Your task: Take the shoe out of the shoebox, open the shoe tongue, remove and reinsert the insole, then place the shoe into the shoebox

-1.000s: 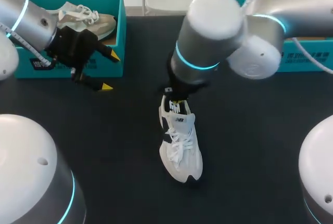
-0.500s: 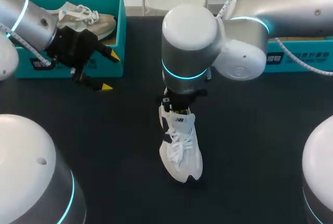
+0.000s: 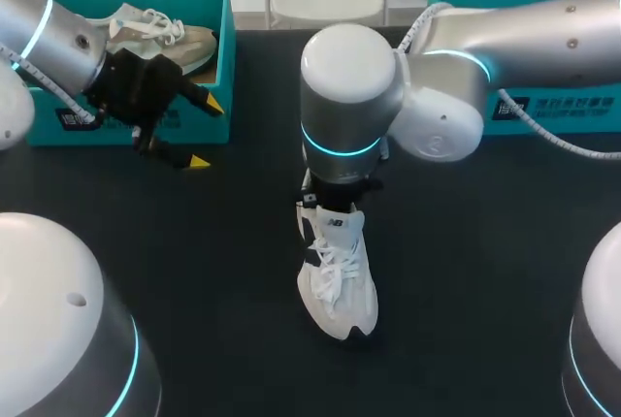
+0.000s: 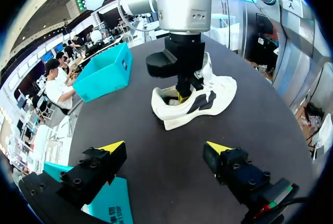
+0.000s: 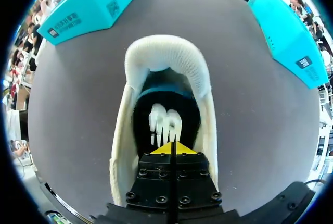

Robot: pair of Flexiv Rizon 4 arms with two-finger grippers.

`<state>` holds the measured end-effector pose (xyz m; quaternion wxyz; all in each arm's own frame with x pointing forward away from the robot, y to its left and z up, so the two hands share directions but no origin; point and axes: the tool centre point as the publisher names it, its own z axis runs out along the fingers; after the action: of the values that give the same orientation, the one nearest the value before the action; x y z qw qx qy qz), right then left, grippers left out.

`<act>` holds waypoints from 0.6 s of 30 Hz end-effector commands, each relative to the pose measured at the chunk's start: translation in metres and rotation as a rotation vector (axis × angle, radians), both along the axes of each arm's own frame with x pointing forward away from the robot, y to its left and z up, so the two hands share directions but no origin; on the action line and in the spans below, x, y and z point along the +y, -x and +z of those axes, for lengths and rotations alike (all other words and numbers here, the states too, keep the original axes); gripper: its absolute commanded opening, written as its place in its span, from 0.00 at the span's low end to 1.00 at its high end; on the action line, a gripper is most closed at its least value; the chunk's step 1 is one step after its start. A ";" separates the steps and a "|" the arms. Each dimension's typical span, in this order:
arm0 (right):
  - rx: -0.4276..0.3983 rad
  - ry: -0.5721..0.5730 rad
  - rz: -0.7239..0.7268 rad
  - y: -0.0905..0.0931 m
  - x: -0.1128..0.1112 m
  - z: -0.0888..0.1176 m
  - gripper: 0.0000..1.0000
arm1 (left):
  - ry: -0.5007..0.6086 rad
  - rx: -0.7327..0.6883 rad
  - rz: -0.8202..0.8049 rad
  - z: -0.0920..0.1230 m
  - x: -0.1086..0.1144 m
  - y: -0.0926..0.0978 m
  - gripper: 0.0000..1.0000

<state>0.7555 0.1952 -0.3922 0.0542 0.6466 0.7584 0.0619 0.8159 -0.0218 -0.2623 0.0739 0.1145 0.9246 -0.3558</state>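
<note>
The dark worktop fills most of my head view. My right arm comes in from the upper right and its wrist hangs over the centre of the frame, while my left arm sits at the upper left. A teal shoebox stands at the upper left edge of the worktop and a second teal box at the upper right, well apart from each other. The white shoe stands upright on the worktop, just below the centre, with its toe toward the bottom of the frame and its heel end under my right wrist. A second, beige shoe lies inside the left shoebox. My left fingers are spread wide, holding nothing, just in front of that box's near wall. In the right wrist view my right fingers are pressed together and reach down into the shoe's opening, over the dark insole. I cannot tell whether they pinch anything.
</note>
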 end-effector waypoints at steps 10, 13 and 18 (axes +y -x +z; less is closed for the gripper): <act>-0.081 0.014 0.029 -0.025 -0.005 0.014 0.00 | -0.002 0.000 0.000 0.000 0.001 0.000 1.00; -0.093 0.006 0.042 -0.036 -0.002 0.009 0.00 | -0.002 0.000 0.000 0.000 0.001 0.000 1.00; -0.078 0.007 0.077 -0.047 0.004 -0.006 0.00 | -0.002 0.000 0.000 0.000 0.001 0.000 1.00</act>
<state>0.7943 0.1935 -0.3835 0.0916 0.6154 0.7776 0.0907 0.8159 -0.0218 -0.2623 0.0739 0.1144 0.9246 -0.3558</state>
